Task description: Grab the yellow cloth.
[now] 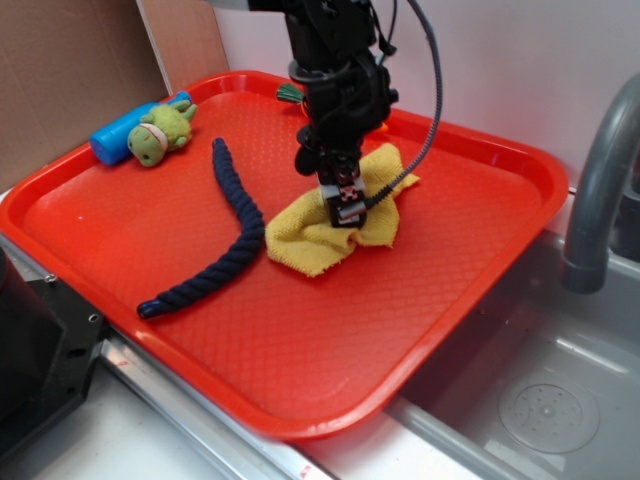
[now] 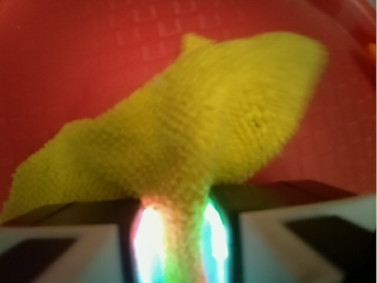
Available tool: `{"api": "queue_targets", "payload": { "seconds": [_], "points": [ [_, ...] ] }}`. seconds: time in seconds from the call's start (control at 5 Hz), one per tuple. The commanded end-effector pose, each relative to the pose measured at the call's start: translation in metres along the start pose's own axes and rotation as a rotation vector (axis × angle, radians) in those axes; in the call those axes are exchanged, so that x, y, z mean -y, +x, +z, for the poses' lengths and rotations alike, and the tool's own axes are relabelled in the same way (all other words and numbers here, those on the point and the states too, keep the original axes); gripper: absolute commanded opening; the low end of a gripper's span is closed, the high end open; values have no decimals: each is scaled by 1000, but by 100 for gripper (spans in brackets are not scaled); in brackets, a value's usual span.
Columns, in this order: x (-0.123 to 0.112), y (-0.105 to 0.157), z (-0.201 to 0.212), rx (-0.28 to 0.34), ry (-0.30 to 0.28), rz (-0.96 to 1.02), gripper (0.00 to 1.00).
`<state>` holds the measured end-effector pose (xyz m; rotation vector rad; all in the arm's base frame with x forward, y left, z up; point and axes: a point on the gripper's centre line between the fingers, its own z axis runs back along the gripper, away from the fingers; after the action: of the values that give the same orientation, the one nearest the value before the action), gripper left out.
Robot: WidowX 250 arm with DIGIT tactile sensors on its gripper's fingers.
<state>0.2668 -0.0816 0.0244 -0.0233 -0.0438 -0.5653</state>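
No text, label, brand, number or sign can be read in either view. The tray (image 1: pixel 480 290) is marked only by an embossed grid pattern, and nothing legible is carried by the blue cylinder (image 1: pixel 118 130) at its far corner. Small red and white markings are seen on the gripper (image 1: pixel 345 210), but no characters can be made out. The wrist view is too blurred for any lettering to be made out.
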Motion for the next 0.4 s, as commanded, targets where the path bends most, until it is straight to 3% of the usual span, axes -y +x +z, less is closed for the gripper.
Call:
{"api": "queue_targets", "payload": {
  "seconds": [0.0,0.2],
  "points": [
    [44,-19,25,-18,52,24,0],
    [48,-42,76,-66,99,180,0]
  ]
}}
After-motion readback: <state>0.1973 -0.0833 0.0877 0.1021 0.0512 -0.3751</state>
